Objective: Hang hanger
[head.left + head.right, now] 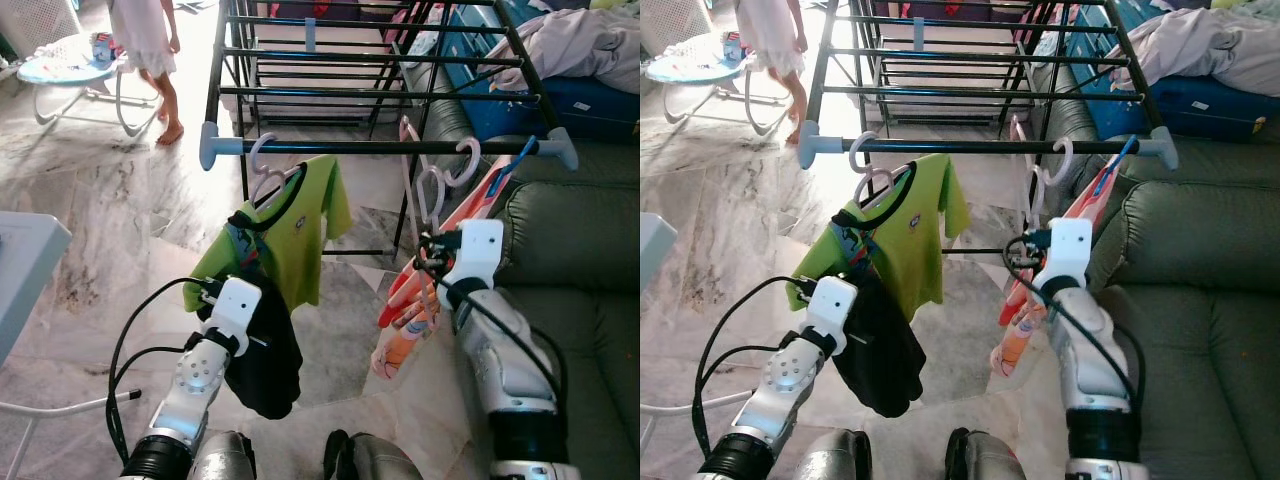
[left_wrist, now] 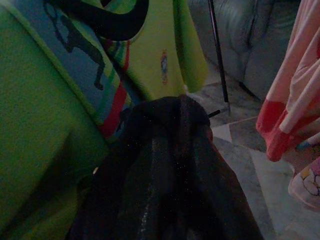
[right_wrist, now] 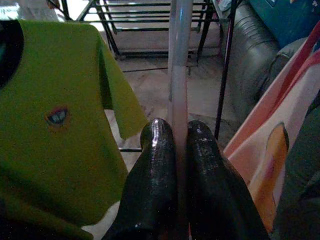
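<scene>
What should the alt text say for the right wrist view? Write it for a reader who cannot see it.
The right gripper is shut on a pale pink hanger that runs upward between its two black fingers. A green shirt hangs on one side and a pink-and-orange garment on the other, with the black rack, floor and a grey sofa behind.

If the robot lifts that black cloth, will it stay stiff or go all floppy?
Probably floppy: the black cloth sags in soft folds below the left gripper. It likely weighs little, since it hangs loosely beside the green shirt. It may swing or slide when moved. The right gripper pinches a thin pink hanger, which looks stiff by comparison.
</scene>
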Available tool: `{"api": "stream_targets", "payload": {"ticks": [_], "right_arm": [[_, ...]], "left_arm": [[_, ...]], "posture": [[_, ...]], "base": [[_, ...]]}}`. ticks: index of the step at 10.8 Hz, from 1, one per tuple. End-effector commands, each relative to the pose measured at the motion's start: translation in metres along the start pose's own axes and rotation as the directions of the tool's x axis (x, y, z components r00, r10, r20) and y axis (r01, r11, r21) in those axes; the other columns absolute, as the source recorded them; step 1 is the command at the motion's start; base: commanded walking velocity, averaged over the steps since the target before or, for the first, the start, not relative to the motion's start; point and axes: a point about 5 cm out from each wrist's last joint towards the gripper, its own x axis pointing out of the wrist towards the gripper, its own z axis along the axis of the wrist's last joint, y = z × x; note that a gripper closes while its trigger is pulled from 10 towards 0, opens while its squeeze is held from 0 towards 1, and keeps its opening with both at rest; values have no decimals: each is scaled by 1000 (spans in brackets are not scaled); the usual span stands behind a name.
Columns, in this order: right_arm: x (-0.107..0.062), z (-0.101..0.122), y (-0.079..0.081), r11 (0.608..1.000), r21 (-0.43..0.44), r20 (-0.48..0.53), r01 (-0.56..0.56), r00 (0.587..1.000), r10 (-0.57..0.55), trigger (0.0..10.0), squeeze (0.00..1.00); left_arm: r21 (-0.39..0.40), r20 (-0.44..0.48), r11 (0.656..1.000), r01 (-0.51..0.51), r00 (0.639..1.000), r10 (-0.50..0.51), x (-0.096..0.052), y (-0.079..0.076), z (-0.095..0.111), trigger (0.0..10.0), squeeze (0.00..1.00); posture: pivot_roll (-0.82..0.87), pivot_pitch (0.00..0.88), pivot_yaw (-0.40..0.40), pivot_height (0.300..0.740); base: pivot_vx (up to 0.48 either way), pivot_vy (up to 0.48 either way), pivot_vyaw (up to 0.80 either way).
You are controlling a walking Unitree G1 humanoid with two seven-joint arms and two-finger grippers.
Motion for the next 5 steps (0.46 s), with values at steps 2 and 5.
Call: {"api": "stream_targets", "payload": {"ticks": [2, 5], "right_arm": [[-7, -31, -5, 999, -43, -78, -6, 997, 3, 0, 0], [-20, -57, -3, 985, -154, -82, -74, 995, 62, 0, 0]], "left_arm": [[6, 21, 1000, 3, 1000, -3, 1, -1, 4, 10000, 0], [5, 18, 1000, 3, 1000, -3, 1, -1, 3, 10000, 0]], "posture": [[12, 106, -77, 740], [11, 109, -79, 740]], "base": [[0, 0, 0], [0, 0, 0]]}}
